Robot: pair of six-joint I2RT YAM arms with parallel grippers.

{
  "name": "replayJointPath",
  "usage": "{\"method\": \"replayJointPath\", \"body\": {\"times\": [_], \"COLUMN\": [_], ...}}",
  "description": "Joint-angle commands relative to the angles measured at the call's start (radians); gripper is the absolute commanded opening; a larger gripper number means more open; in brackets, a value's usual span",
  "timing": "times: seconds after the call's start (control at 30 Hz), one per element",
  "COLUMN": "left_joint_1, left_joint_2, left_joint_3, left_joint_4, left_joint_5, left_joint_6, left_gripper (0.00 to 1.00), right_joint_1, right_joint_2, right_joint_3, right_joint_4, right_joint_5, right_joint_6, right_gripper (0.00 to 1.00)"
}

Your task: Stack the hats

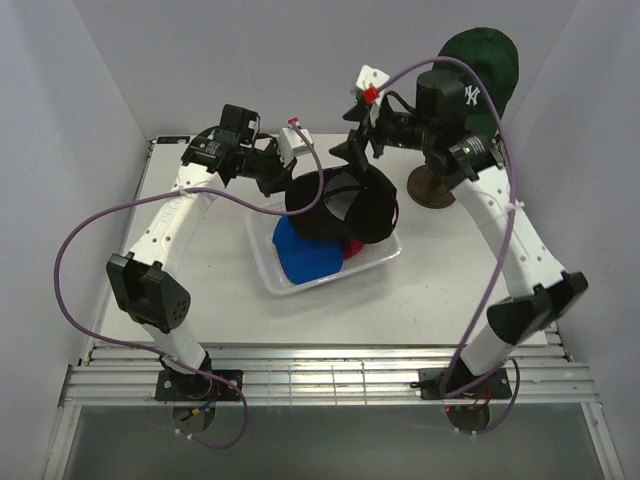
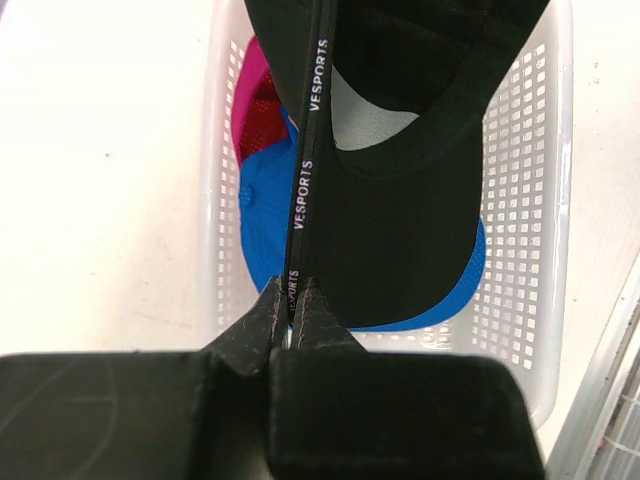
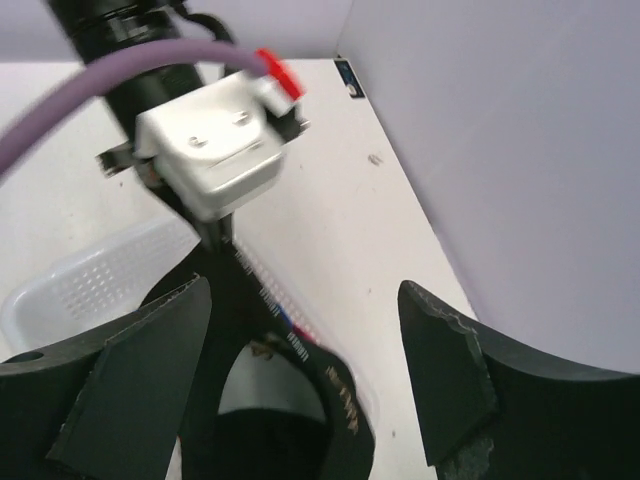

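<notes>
The left fingers (image 2: 255, 335) clench the limp, light black cap (image 2: 400, 230) by its rim just ahead; its stiffer brim likely suits the spread, empty right fingers (image 3: 445, 370).

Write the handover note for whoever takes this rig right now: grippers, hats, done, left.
Left gripper: shut on the black cap's strap, holding it over the tray.
Right gripper: open, holding nothing, near the black cap.
Blue cap and magenta cap lie in the tray; green cap sits atop the brown stand.
Done: blue and magenta share the tray.
Left: lower black onto them, then add green.
</notes>
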Motion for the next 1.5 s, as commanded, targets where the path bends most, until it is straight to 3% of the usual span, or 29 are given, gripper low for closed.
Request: {"method": "replayJointPath", "body": {"times": [0.0,0.07,0.23,0.37,0.5,0.8,0.83,0.93,1.03,1.1,1.13,1.17,1.27,1.33,1.47], "left_joint_1": [-0.007,-0.009,-0.007,-0.010,-0.024,-0.032,-0.033,-0.033,-0.032,-0.033,-0.032,-0.033,-0.016,0.016,0.137], "left_joint_2": [-0.071,-0.077,-0.084,-0.068,-0.051,-0.038,-0.034,-0.031,-0.024,-0.018,-0.016,-0.016,-0.015,-0.024,-0.024], "left_joint_3": [0.065,0.068,0.073,0.090,0.109,0.146,0.146,0.148,0.156,0.166,0.171,0.182,0.203,0.225,0.243], "left_joint_4": [-0.024,-0.033,-0.045,-0.044,-0.044,-0.042,-0.042,-0.036,-0.027,-0.022,-0.016,-0.010,0.005,0.016,0.036], "left_joint_5": [0.030,0.040,0.060,0.064,0.067,0.090,0.090,0.081,0.073,0.078,0.078,0.073,0.037,0.056,0.223], "left_joint_6": [0.075,0.079,0.076,0.067,0.069,0.047,0.046,0.041,0.026,0.001,-0.014,-0.034,-0.121,-0.170,-0.252], "left_gripper": [0.00,0.00,0.00,0.00,0.00,0.00,0.00,0.00,0.00,0.00,0.03,0.29,0.71,0.78,0.88], "right_joint_1": [-0.050,-0.063,-0.076,-0.076,-0.056,-0.046,-0.046,-0.037,-0.029,-0.027,-0.027,-0.027,-0.036,-0.053,-0.087], "right_joint_2": [0.201,0.250,0.247,0.272,0.313,0.422,0.424,0.422,0.415,0.401,0.392,0.367,0.297,0.252,0.084], "right_joint_3": [0.295,0.354,0.230,0.225,0.225,0.270,0.270,0.262,0.253,0.230,0.216,0.199,0.115,0.039,-0.156], "right_joint_4": [-0.149,-0.186,-0.118,-0.131,-0.126,-0.256,-0.263,-0.266,-0.266,-0.257,-0.234,-0.217,-0.105,-0.013,0.422], "right_joint_5": [-0.268,-0.288,-0.369,-0.435,-0.296,-0.248,-0.261,-0.274,-0.281,-0.285,-0.281,-0.256,-0.155,-0.143,-0.141], "right_joint_6": [-0.027,-0.013,-0.013,-0.007,0.013,-0.050,-0.057,-0.064,-0.070,-0.062,-0.054,-0.045,0.001,0.091,0.278], "right_gripper": [0.80,0.79,0.81,0.84,0.85,0.80,0.78,0.55,0.21,0.13,0.08,0.08,0.08,0.08,0.08]}}
